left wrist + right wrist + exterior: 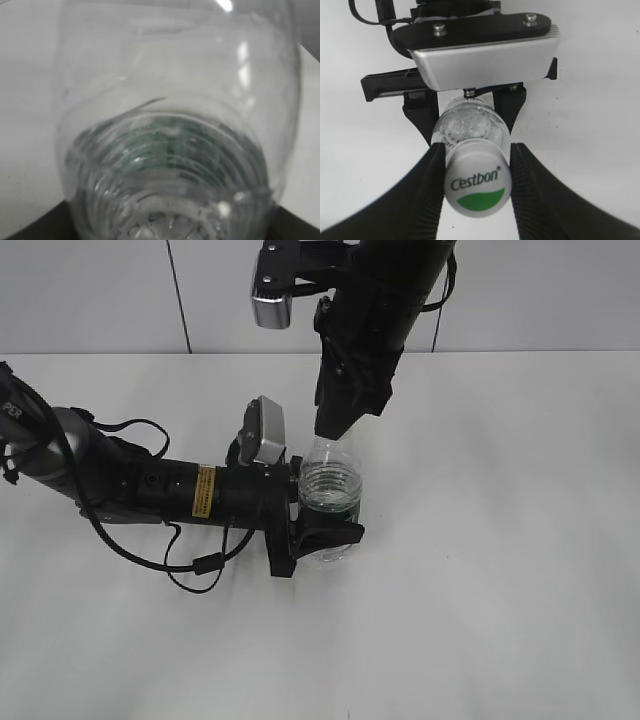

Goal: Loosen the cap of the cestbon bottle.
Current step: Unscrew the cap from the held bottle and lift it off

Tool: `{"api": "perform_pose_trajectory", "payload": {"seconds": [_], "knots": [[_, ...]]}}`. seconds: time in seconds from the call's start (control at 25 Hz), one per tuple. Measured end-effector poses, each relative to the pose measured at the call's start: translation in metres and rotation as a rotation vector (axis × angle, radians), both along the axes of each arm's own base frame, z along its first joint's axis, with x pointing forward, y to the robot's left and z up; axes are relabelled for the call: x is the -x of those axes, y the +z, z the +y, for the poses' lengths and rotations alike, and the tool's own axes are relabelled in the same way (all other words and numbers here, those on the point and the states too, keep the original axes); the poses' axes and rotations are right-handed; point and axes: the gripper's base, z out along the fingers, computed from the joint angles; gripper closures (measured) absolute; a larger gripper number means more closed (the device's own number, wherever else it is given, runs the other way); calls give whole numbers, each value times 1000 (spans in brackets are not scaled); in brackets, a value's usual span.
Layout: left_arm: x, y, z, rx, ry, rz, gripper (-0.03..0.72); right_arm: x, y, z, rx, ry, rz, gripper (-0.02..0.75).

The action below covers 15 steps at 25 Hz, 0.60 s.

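Clear plastic cestbon bottle (pixel 328 502) stood upright on the white table (pixel 500 540), its body clamped by the left tool (pixel 318 530); the right tool (pixel 476 172) above pinched its white cap (pixel 477 184).

left gripper (pixel 318 518) horizontal, clamped sideways; right gripper (pixel 476 186) vertical from above, jaws closed in.

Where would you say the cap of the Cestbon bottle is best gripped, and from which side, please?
Grip the cap on its round side wall, coming straight down from above: the bottle stands upright with the cap topmost. The right hand is already there, fingers on opposite sides of the cap. The left hand clamps the body sideways, so the top stays free.
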Motion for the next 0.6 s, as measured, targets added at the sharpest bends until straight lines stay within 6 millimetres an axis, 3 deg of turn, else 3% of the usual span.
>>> {"api": "perform_pose_trajectory", "payload": {"seconds": [0.6], "knots": [[1,0,0,-2,-15,-2,287,2,-1,0,30,297,-103,435]]}}
